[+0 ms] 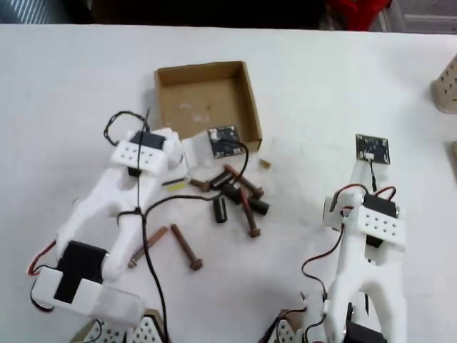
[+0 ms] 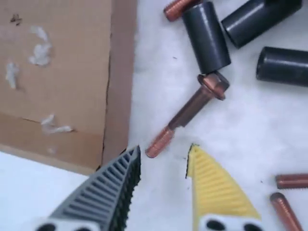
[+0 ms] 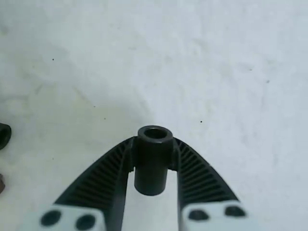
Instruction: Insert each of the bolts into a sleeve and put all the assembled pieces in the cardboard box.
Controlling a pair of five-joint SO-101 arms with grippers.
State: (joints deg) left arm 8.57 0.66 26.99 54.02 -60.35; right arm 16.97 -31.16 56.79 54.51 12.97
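The open cardboard box (image 1: 207,100) lies at the back centre, with its wall (image 2: 57,72) beside my left gripper. Just in front of it, my left gripper (image 2: 163,154) stands open, low over the table. The threaded end of a copper bolt (image 2: 190,110) lies between its grey and yellow fingertips. Beyond that bolt lie three black sleeves (image 2: 207,36). In the high view, several bolts (image 1: 187,246) and sleeves (image 1: 220,209) are scattered in the middle. My right gripper (image 3: 153,142) is shut on an upright black sleeve (image 3: 153,163) above bare table, to the right of the pile.
A beige perforated object (image 1: 446,86) stands at the right edge. A small tan scrap (image 1: 265,163) lies by the box's near right corner. Black cables (image 1: 153,236) trail from the left arm across the table. The right arm (image 1: 368,221) has open table around it.
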